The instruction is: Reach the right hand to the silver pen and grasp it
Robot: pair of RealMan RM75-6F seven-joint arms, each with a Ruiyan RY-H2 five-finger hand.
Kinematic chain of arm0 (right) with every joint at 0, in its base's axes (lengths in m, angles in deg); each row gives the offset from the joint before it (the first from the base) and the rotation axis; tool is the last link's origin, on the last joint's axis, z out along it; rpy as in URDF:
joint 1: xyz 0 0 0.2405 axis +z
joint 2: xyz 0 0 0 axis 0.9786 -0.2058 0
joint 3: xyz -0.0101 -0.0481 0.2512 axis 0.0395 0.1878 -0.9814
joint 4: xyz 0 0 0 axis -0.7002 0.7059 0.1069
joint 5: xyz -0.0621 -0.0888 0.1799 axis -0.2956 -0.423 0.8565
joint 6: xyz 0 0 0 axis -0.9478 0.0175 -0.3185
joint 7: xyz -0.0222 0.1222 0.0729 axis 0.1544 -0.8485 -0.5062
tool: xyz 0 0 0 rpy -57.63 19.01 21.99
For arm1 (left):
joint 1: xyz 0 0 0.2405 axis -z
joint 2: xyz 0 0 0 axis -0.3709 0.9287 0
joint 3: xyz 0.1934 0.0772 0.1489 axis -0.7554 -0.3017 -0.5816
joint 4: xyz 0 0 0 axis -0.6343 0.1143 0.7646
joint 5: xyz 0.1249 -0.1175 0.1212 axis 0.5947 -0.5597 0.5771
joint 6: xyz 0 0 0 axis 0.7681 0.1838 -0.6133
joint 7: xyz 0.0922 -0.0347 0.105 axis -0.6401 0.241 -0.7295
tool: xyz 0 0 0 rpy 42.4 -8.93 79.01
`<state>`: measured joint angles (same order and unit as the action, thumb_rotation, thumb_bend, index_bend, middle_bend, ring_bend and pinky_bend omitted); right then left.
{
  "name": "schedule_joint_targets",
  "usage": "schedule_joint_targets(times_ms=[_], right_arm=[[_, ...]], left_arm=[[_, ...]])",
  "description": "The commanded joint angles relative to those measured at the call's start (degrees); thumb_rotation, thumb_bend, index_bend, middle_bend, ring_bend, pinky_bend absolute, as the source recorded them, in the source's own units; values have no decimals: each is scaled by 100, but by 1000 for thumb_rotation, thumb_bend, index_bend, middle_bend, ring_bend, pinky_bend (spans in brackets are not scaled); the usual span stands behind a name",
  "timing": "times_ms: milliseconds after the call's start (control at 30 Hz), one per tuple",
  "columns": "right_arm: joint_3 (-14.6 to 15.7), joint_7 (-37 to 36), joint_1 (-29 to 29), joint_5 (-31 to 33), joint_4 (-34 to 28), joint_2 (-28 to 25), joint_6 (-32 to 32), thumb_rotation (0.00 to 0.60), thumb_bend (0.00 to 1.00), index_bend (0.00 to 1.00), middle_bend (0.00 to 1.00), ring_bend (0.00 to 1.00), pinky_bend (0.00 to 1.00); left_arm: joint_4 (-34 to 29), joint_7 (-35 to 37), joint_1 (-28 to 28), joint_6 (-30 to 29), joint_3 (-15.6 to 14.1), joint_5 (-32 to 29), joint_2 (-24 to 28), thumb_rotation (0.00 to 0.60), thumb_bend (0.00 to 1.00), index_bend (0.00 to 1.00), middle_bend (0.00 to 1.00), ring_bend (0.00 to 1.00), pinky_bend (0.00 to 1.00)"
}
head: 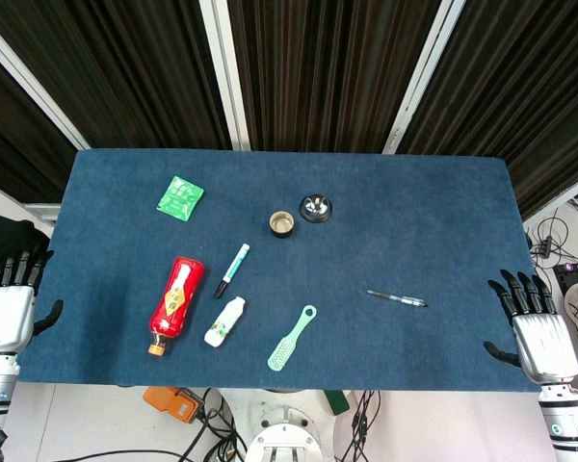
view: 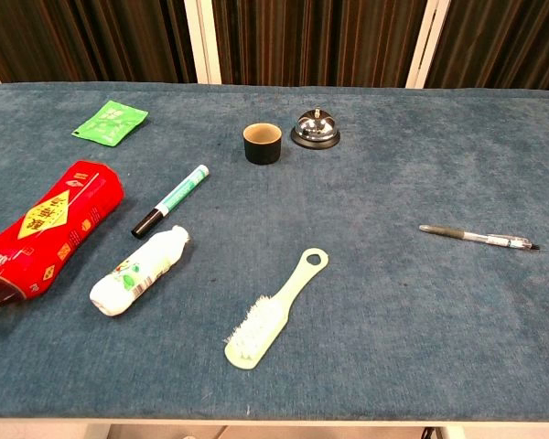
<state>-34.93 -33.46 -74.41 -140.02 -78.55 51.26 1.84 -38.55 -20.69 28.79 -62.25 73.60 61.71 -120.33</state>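
Note:
The silver pen (head: 397, 299) lies flat on the blue table, right of centre, and shows in the chest view too as the pen (view: 477, 238) with its dark grip pointing left. My right hand (head: 534, 325) hangs at the table's right edge, fingers spread, holding nothing, about a hand's width right of the pen. At the left edge my left hand (head: 8, 302) is likewise spread and empty. Neither hand shows in the chest view.
A green brush (head: 292, 339), a small white bottle (head: 224, 321), a red bottle (head: 176, 294), a green marker (head: 232, 269), a green packet (head: 180, 198), a dark cup (head: 282, 224) and a silver bell (head: 315, 207) lie left of the pen.

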Motion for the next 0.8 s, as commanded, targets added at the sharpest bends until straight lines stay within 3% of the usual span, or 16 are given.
schedule_joint_targets(times_ms=[33,567,800], right_arm=[[-10,-3,0,34,-8,-8,-12,600,190,201,101,44,83],[13,-265,-24,-22,7,-76,23,600,189,235,101,44,99],[-13,-625,309,108,115,62,-604,600,190,307,101,44,100]], left_arm=[[-5,-9,0,1,2,-6,5,600,272,121,0,6,149],[-104,-242,-69,-127,-15,-18,47,600,275,121,0,12,149],[-167,-235,-131,-167,-19,-81,90,600,284,120,0,15,149]])
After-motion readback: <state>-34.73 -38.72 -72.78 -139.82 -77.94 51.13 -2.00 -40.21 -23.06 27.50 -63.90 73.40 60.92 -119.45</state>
